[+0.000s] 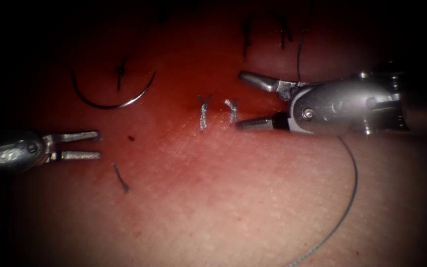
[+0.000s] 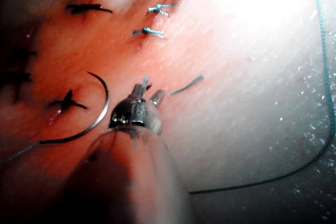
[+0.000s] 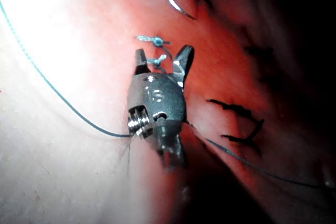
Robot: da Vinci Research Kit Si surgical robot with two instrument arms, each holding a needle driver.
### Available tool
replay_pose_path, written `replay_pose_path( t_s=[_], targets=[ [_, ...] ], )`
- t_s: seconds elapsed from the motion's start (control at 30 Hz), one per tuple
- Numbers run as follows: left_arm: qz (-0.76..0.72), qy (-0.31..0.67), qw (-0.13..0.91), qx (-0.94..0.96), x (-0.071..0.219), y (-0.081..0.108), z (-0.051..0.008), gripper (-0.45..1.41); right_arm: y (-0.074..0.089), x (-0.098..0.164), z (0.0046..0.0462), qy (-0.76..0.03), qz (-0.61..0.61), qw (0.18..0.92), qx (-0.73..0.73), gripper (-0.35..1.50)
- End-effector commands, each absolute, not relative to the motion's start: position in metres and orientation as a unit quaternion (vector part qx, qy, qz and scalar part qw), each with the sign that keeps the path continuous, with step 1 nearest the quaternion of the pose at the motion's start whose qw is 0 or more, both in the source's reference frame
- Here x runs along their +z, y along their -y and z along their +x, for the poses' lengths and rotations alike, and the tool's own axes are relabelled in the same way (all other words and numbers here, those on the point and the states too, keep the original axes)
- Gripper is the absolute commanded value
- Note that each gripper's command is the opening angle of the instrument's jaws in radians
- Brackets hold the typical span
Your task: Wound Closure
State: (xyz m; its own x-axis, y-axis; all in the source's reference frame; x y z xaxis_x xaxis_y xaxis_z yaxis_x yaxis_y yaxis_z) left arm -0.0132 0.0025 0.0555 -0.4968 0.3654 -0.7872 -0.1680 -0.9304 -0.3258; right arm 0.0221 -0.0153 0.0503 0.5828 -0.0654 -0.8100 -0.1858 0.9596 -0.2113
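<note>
Here both tools w/ jaws spread, empty: left tool (image 1: 82,144), right tool (image 1: 253,101) by pale knotted stitches (image 1: 203,113); thin curved steel needle (image 1: 117,101) lies on red tissue (image 1: 223,198) left of stitches.

Both tools are bare metal: right tool (image 1: 253,101) polished, glossy with bright highlights on its wrist; left tool (image 1: 77,146) duller, brushed-looking jaws. Needle (image 1: 117,99) thin, dark, smooth wire with a faint sheen. Tissue (image 1: 223,198) moist, finely pebbled, slightly glossy. Knots (image 1: 204,111) pale braided thread, matt; long thread (image 1: 344,207) fine, twisted.
</note>
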Motion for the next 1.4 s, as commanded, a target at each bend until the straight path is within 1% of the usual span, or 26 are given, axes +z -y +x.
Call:
replay_pose_path(
  t_s=[0.03,0.07,0.1,0.17,0.2,0.23,0.3,0.33,0.4,0.53,0.6,0.63,0.77,0.83,0.87,0.93,1.07,1.1,1.2,1.3,1.4],
  targets=[
    [-0.477,0.111,0.161,0.857,0.056,-0.002,-0.0139,0.61,0.015,0.050,0.0227,-0.451,-0.141,0.881,0.038,1.47],
    [-0.473,0.123,0.169,0.856,0.057,-0.002,-0.0139,0.67,0.015,0.050,0.0225,-0.449,-0.142,0.881,0.043,1.47],
    [-0.459,0.149,0.184,0.856,0.058,-0.001,-0.0137,0.79,0.015,0.050,0.0221,-0.447,-0.143,0.882,0.048,1.47],
    [-0.434,0.179,0.198,0.861,0.059,-0.001,-0.0132,0.86,0.014,0.050,0.0218,-0.443,-0.146,0.883,0.055,1.47],
    [-0.422,0.191,0.207,0.862,0.060,0.000,-0.0129,0.93,0.014,0.049,0.0216,-0.443,-0.148,0.882,0.059,1.45],
    [-0.405,0.205,0.210,0.866,0.060,0.001,-0.0122,0.94,0.014,0.049,0.0214,-0.442,-0.150,0.882,0.062,1.45],
    [-0.389,0.216,0.212,0.870,0.061,0.001,-0.0117,0.94,0.014,0.049,0.0212,-0.440,-0.153,0.882,0.066,1.45],
    [-0.353,0.239,0.216,0.879,0.061,0.002,-0.0105,0.91,0.014,0.049,0.0210,-0.435,-0.154,0.884,0.071,1.45],
    [-0.320,0.260,0.232,0.881,0.062,0.003,-0.0094,0.91,0.014,0.049,0.0209,-0.435,-0.152,0.884,0.073,1.45],
    [-0.292,0.290,0.249,0.876,0.061,0.003,-0.0079,0.78,0.014,0.049,0.0210,-0.438,-0.149,0.883,0.075,1.45],
    [-0.289,0.296,0.258,0.873,0.061,0.003,-0.0076,0.78,0.014,0.049,0.0210,-0.438,-0.149,0.883,0.075,1.45],
    [-0.288,0.301,0.260,0.871,0.060,0.003,-0.0072,0.74,0.014,0.049,0.0210,-0.438,-0.149,0.883,0.075,1.45],
    [-0.283,0.297,0.262,0.873,0.059,0.002,-0.0065,0.73,0.014,0.049,0.0210,-0.437,-0.148,0.884,0.075,1.45],
    [-0.304,0.266,0.254,0.879,0.057,0.000,-0.0062,0.73,0.014,0.049,0.0209,-0.434,-0.144,0.886,0.072,1.45],
    [-0.304,0.266,0.254,0.879,0.057,0.000,-0.0062,0.73,0.014,0.049,0.0209,-0.434,-0.144,0.886,0.072,1.45],
    [-0.343,0.227,0.265,0.872,0.055,-0.002,-0.0073,0.78,0.014,0.049,0.0206,-0.428,-0.129,0.892,0.075,1.45],
    [-0.377,0.206,0.299,0.852,0.053,-0.004,-0.0096,0.84,0.014,0.048,0.0199,-0.420,-0.103,0.898,0.085,1.45],
    [-0.376,0.194,0.312,0.851,0.052,-0.005,-0.0114,0.86,0.014,0.048,0.0190,-0.402,-0.089,0.906,0.099,1.45],
    [-0.369,0.183,0.319,0.854,0.052,-0.006,-0.0131,0.89,0.013,0.047,0.0180,-0.382,-0.084,0.914,0.111,1.45],
    [-0.360,0.155,0.316,0.864,0.052,-0.008,-0.0160,0.89,0.013,0.046,0.0154,-0.347,-0.076,0.927,0.123,1.45],
    [-0.348,0.130,0.318,0.872,0.054,-0.009,-0.0177,0.88,0.012,0.045,0.0138,-0.345,-0.067,0.927,0.131,1.45]
  ],
)
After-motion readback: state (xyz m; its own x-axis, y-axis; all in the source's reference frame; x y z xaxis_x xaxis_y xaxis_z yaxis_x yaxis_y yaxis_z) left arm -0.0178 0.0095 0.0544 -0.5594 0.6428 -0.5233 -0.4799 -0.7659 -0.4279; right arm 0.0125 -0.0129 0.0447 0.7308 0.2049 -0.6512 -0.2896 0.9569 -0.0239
